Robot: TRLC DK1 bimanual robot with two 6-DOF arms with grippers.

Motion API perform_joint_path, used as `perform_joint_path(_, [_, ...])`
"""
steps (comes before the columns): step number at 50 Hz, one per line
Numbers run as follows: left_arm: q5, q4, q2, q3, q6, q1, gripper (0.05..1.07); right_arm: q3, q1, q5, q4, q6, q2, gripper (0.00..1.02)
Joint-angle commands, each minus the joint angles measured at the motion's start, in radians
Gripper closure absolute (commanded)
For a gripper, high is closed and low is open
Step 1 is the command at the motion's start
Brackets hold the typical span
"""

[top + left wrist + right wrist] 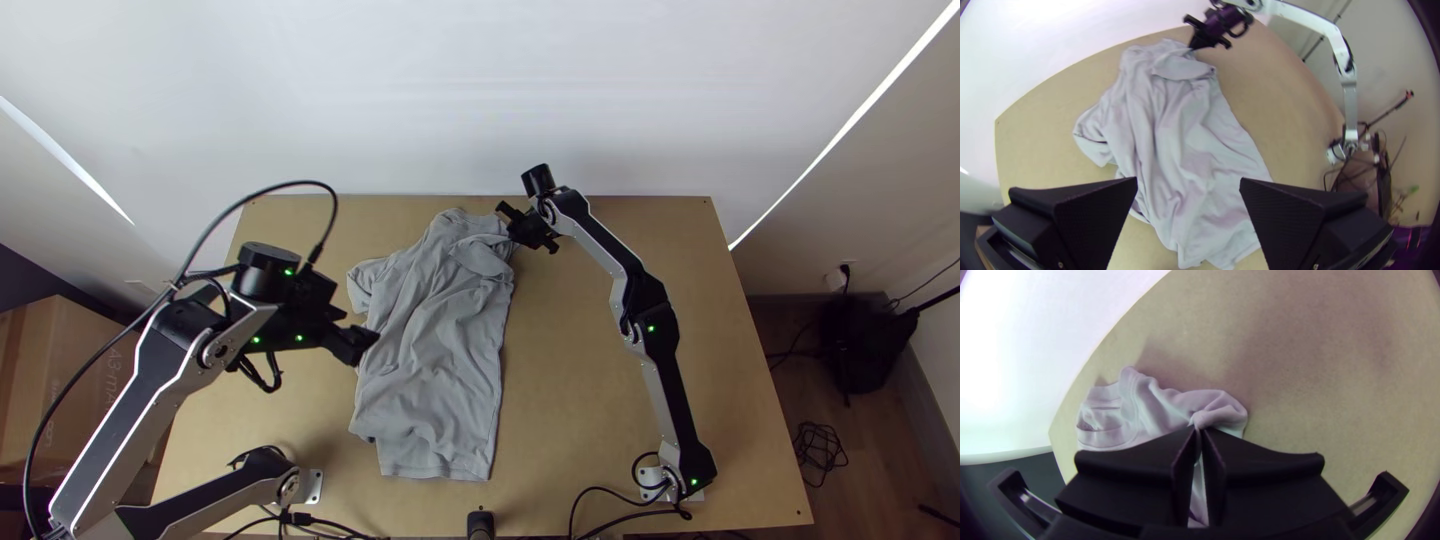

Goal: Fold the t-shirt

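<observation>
Right wrist view: right gripper (512, 232), jaws clenching t-shirt (1160, 405) — left's: left gripper (360, 338), jaws parted.

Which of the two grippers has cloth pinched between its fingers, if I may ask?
The right gripper, pinching the t-shirt near its far end; the left gripper has its fingers wide apart.

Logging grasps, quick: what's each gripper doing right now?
Left gripper: open, holding nothing.
Right gripper: closed on a pinch of the t-shirt.
</observation>
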Motion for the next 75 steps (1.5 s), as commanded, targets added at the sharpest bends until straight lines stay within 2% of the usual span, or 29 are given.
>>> perform_joint_path(1, [0.011,-0.003,-0.024,-0.067,0.126,-0.055,0.10,-0.042,0.000,0.013,-0.013,-0.035,-0.053,1.00])
perform_joint_path(5, [0.000,0.011,-0.019,-0.110,0.211,-0.100,0.10,-0.052,-0.011,0.013,-0.017,-0.046,-0.070,1.00])
perform_joint_path(18, [-0.009,0.111,0.065,-0.183,0.278,-0.261,0.11,-0.141,-0.050,0.013,-0.022,-0.075,-0.162,1.00])
perform_joint_path(28, [0.100,0.183,0.159,-0.226,0.203,-0.324,0.11,-0.239,-0.060,0.015,-0.011,-0.102,-0.269,1.00])
perform_joint_path(38, [0.102,0.322,0.208,-0.318,0.125,-0.488,0.11,-0.276,-0.096,0.013,-0.004,-0.102,-0.312,1.00])
perform_joint_path(46, [0.114,0.355,0.261,-0.323,0.070,-0.600,0.11,-0.311,-0.108,0.015,0.027,-0.115,-0.331,1.00])
perform_joint_path(59, [0.128,0.434,0.350,-0.314,0.045,-0.633,0.11,-0.347,-0.137,0.015,0.079,-0.115,-0.343,1.00])
perform_joint_path(63, [0.126,0.477,0.373,-0.326,0.044,-0.643,0.17,-0.348,-0.149,0.015,0.079,-0.115,-0.344,1.00])
perform_joint_path(73, [0.122,0.539,0.427,-0.327,0.022,-0.693,0.18,-0.377,-0.171,0.013,0.112,-0.115,-0.354,1.00])
perform_joint_path(75, [0.120,0.549,0.435,-0.331,0.022,-0.701,0.25,-0.382,-0.172,0.013,0.119,-0.115,-0.357,1.00])
